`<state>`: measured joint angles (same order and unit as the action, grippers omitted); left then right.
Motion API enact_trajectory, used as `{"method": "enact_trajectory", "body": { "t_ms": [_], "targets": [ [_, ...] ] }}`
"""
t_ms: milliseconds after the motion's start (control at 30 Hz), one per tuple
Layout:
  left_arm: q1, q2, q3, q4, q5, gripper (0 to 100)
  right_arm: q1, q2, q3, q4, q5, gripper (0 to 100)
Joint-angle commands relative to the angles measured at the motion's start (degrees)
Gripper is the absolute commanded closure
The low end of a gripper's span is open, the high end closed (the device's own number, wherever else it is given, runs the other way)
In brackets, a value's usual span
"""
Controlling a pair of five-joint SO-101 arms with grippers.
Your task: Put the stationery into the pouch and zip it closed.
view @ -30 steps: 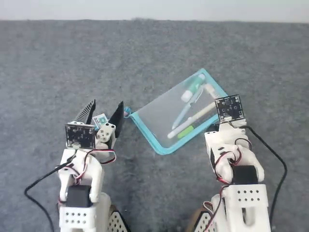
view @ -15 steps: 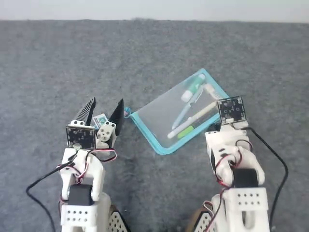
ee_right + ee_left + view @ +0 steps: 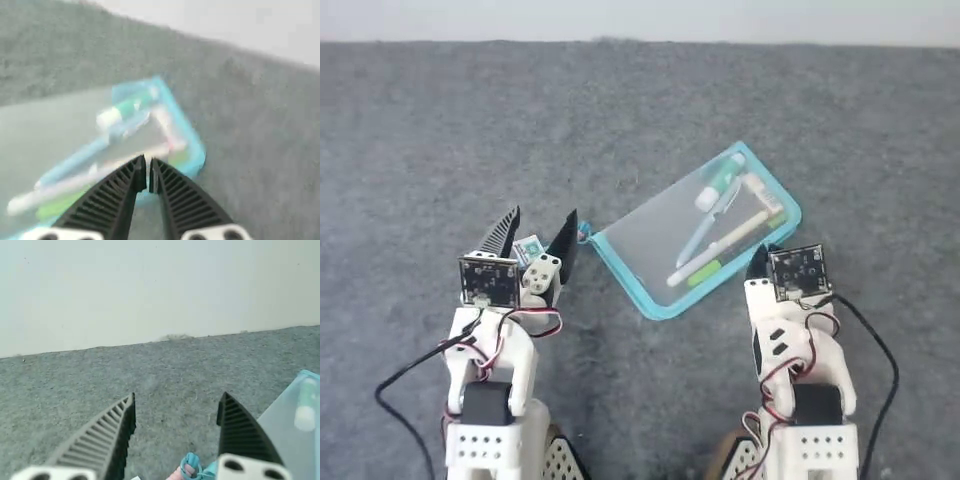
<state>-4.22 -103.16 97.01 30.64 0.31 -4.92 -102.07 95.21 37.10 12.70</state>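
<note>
The teal zip pull (image 3: 584, 232) of the clear, teal-edged plastic pouch (image 3: 655, 232) is being presented just beside the spread left gripper (image 3: 540, 214), while the right gripper (image 3: 147, 162) is being held closed on nothing at the opposite end.

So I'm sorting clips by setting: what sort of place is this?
Likely a robot lab bench: left arm and right arm set side by side, a grey mat underneath, a bare pale wall behind.
</note>
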Motion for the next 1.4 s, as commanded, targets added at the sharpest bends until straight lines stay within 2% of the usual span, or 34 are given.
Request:
{"method": "enact_trajectory", "body": {
  "t_ms": [0,167,333,400,567,700,833,933,1000,1133,1367],
  "targets": [
    [-0.09,-1.14,-0.48,0.18,-0.18,75,0.13,1.45,1.41,-4.09,2.99,99.1],
    [-0.18,-1.14,-0.48,0.18,-0.26,75,0.04,1.54,1.41,-0.84,2.99,99.0],
    [-0.44,-1.14,-0.48,0.62,-0.35,75,0.92,1.54,1.41,11.74,3.08,99.0],
    [-0.44,-1.14,-0.48,3.43,-0.35,75,2.68,1.45,1.41,16.92,3.08,99.0],
    [-0.35,-1.14,-0.48,19.08,-0.18,75,9.63,1.19,1.41,21.67,3.08,98.9],
    [-0.26,-1.14,-0.48,42.02,-0.09,75,16.04,1.54,1.41,21.67,3.08,98.9],
    [-0.35,-1.14,-0.48,38.33,-0.18,74,21.05,1.54,1.41,23.69,3.08,99.0],
    [-0.44,-1.23,-0.48,41.93,-0.26,75,19.74,1.54,1.41,31.96,3.08,99.0],
    [-0.44,-1.05,-0.48,41.58,-0.18,75,17.8,0.66,1.05,36.88,3.08,99.0],
    [-0.35,-1.05,-0.48,41.58,-0.18,75,19.47,-1.45,1.23,37.67,3.08,99.0],
    [-0.35,-1.05,-0.48,41.58,-0.18,75,27.56,-1.89,1.23,37.93,3.08,99.1]
  ]
}}
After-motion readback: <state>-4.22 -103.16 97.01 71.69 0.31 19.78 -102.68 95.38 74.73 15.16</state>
